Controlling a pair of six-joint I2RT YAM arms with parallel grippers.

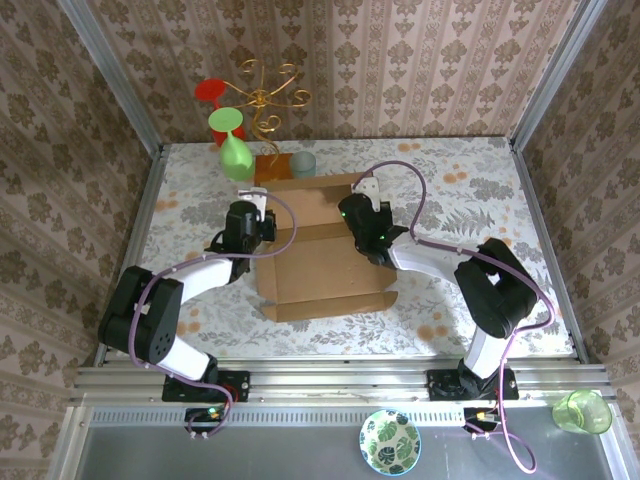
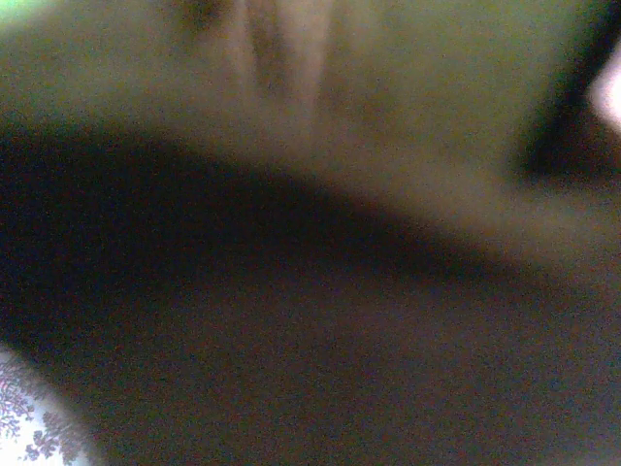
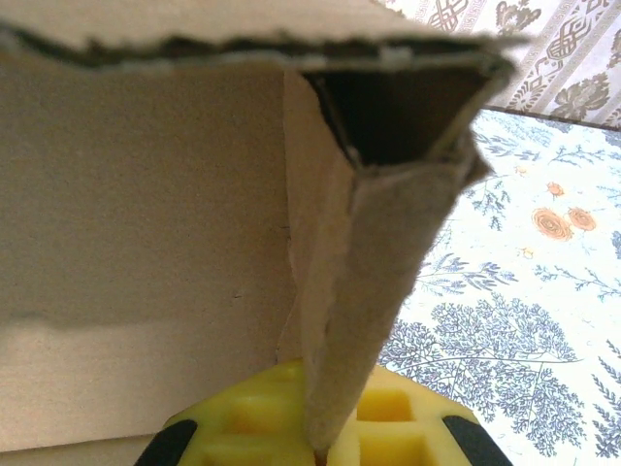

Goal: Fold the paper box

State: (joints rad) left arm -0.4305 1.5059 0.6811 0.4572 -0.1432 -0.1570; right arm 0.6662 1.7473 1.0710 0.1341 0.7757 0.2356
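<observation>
The paper box point(image 1: 325, 265), a large brown cardboard mailer, lies open in the middle of the table with its front flap flat toward me. My left gripper point(image 1: 262, 222) sits at the box's left wall. In the left wrist view, blurred brown cardboard point(image 2: 340, 116) presses against the lens and hides the fingers. My right gripper point(image 1: 352, 212) is at the right wall. In the right wrist view its yellow fingers point(image 3: 243, 417) are shut on a folded, upright cardboard wall point(image 3: 369, 291), with the box's inner panel point(image 3: 146, 243) to the left.
Behind the box stand a gold wire stand point(image 1: 268, 100) on a wooden slab point(image 1: 268, 167), a green glass point(image 1: 235, 155), a red glass point(image 1: 212, 92) and a grey cup point(image 1: 303, 162). A patterned bowl point(image 1: 390, 440) and a green cup point(image 1: 582, 410) sit below the front rail.
</observation>
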